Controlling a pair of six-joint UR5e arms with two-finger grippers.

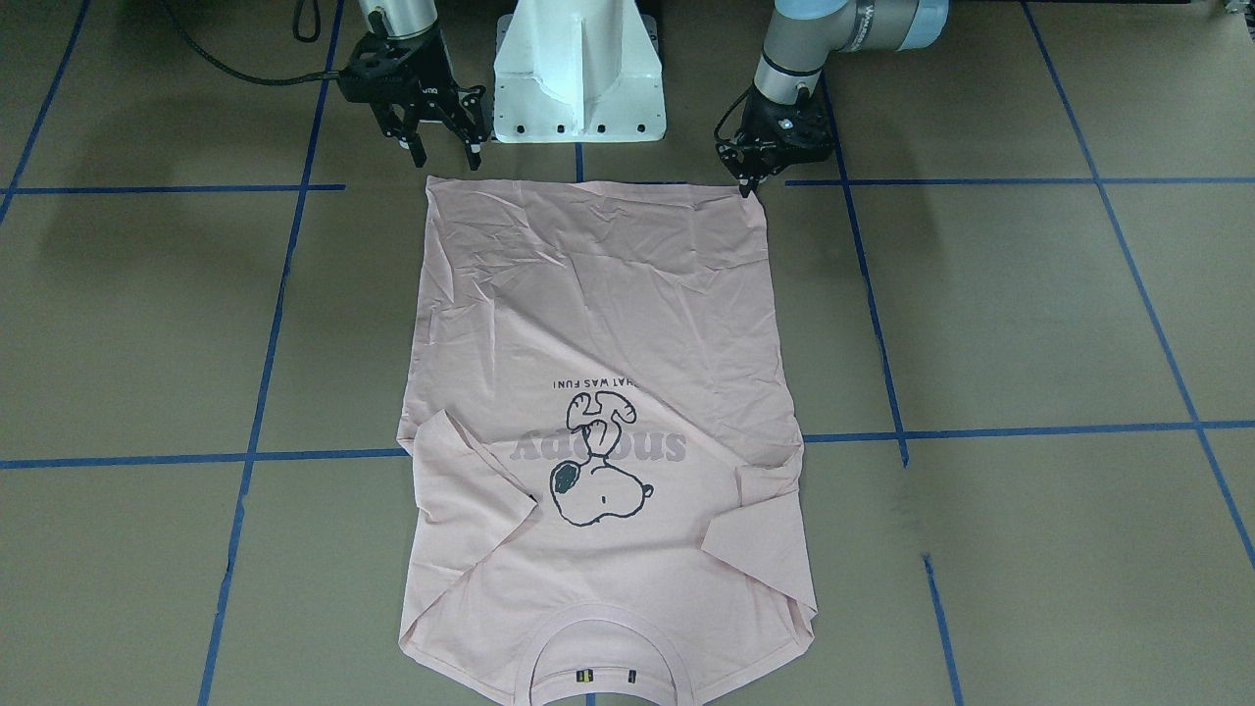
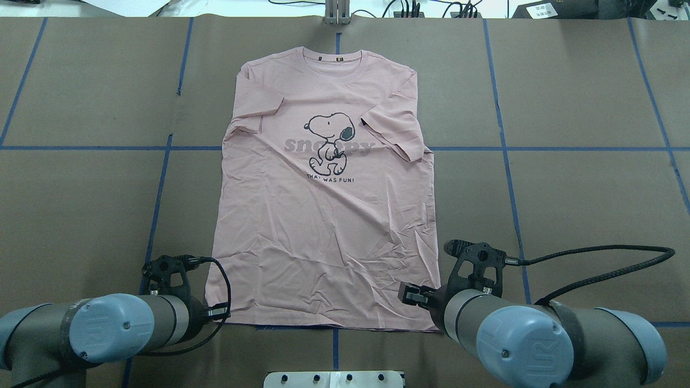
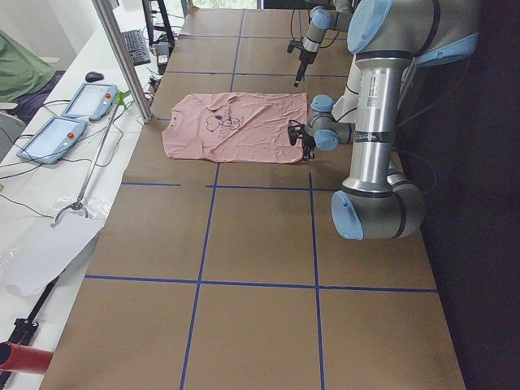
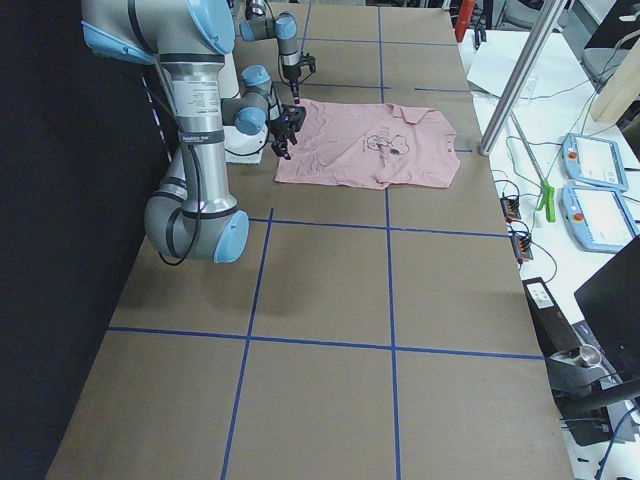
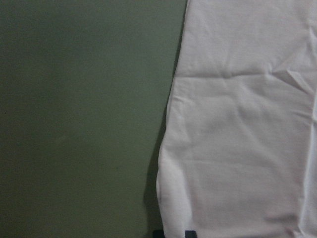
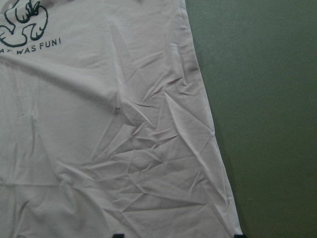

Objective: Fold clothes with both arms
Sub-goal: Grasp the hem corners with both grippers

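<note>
Front-facing view: the shirt (image 1: 598, 324) lies flat and print-up on the table (image 1: 1020, 304), hem (image 1: 588, 183) toward the robot, collar (image 1: 603, 628) away. Both sleeves (image 1: 471, 490) are already turned in over the chest, and the body is unfolded. The right gripper (image 1: 447, 157) hangs spread just above one hem corner. The left gripper (image 1: 750, 184) is down at the other corner, jaws nearly together. Overhead agrees: a gripper at each hem corner, cloth flat. The side views add nothing on the grip (too small). Left wrist view: two dark fingertips (image 5: 189, 233) sit narrowly astride the shirt's edge; whether they pinch cloth I cannot tell. Right wrist view: tips wide apart over creased cloth. I judge the task early, with the hem-to-collar fold still to do.
</note>
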